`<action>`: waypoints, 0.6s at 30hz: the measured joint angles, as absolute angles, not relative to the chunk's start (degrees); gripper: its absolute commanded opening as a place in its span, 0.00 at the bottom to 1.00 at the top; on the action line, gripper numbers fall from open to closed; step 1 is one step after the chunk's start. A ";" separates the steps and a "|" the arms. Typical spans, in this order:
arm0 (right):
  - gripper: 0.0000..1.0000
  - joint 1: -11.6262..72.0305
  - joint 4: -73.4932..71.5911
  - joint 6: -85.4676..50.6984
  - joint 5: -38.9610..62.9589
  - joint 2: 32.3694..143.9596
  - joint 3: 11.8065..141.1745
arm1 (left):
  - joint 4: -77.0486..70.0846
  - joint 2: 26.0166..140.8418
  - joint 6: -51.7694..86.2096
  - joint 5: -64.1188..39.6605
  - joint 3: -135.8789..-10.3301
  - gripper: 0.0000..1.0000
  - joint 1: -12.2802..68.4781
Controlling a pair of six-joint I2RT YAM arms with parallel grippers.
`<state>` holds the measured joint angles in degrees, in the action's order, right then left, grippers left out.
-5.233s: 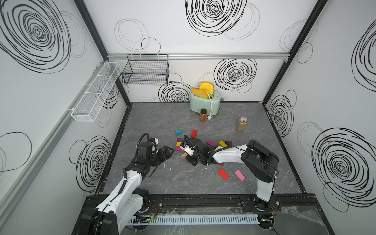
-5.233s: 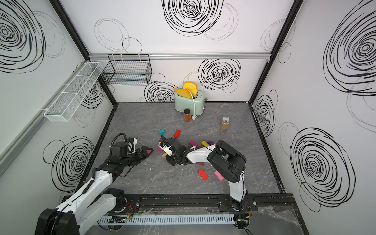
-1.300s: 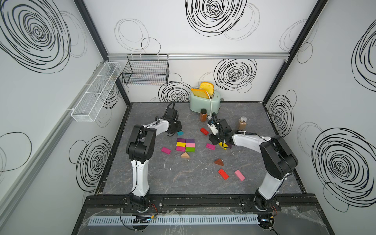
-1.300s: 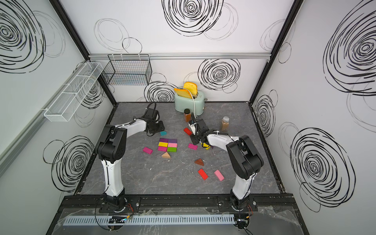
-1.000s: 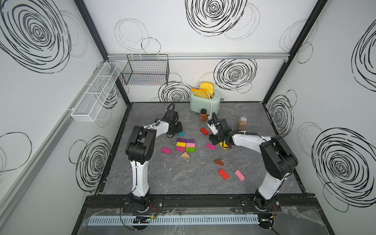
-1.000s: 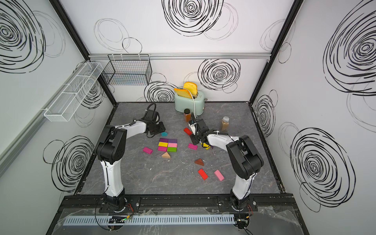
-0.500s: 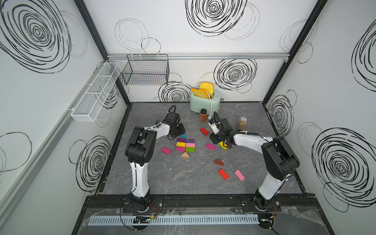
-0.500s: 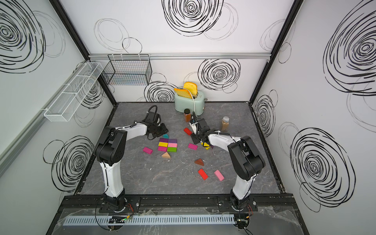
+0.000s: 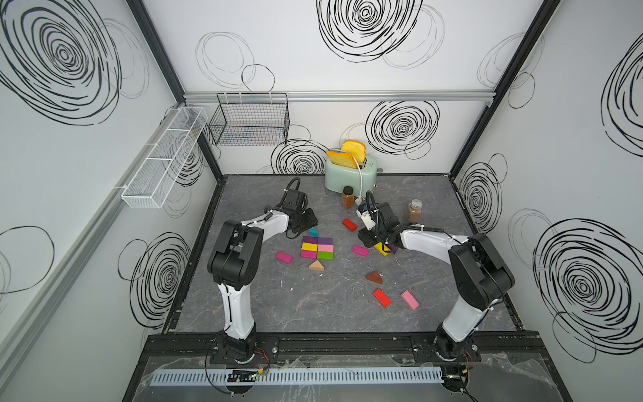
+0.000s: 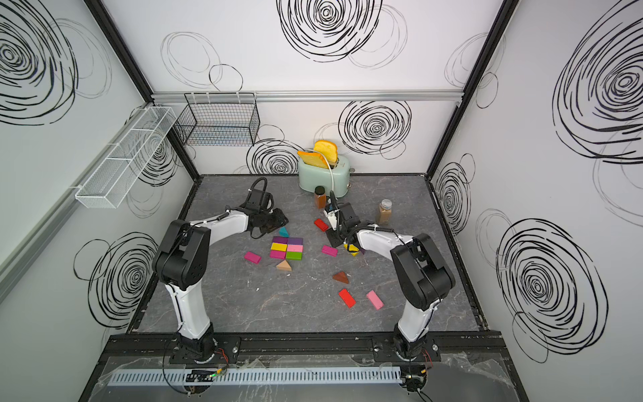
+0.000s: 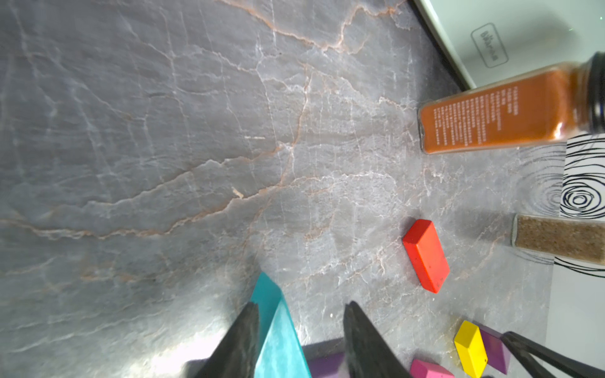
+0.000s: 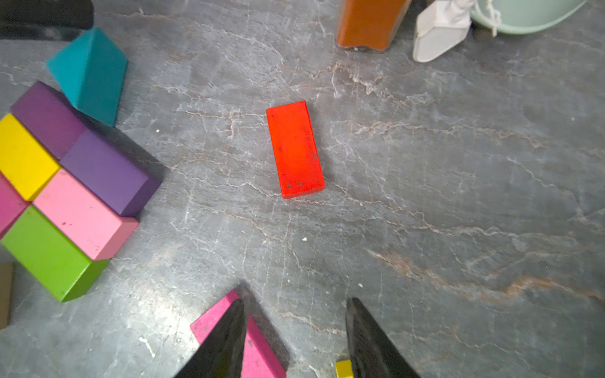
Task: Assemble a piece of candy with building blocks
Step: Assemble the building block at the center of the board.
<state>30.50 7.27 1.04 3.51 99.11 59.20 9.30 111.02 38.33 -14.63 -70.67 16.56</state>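
Just behind the red brick [image 9: 349,225] stands an orange spice jar [image 9: 347,197]; toaster [image 9: 350,173] beyond.

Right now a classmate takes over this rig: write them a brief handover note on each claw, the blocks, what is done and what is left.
Left claw: open, teal wedge close beside one of its fingers.
Right claw: open, nothing between its fingers, next to a magenta brick.
Done: six-brick slab laid flat; tan wedge at its near end, teal wedge at its far end, off-centre.
Loose: red brick, brown wedge, pink brick and others.
Left: probably centre the teal wedge on the slab's end; check the tan one too.
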 measured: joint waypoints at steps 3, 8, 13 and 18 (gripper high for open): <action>0.57 32.18 7.79 2.15 4.32 99.31 60.45 | 10.20 109.36 37.67 -14.72 -69.47 0.49 16.21; 0.61 35.35 8.47 2.61 5.50 101.62 66.30 | 12.08 107.15 34.81 -14.68 -69.58 0.48 13.39; 0.66 37.95 8.71 2.83 5.85 107.63 74.94 | 13.82 106.50 31.97 -14.09 -70.63 0.48 7.35; 0.71 39.90 9.85 3.51 5.87 115.37 83.68 | 14.66 106.50 30.26 -12.88 -70.72 0.72 6.02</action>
<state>39.90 9.85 3.51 5.87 115.37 83.68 14.66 106.50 30.26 -12.88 -70.72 6.02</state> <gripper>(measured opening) 0.696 0.634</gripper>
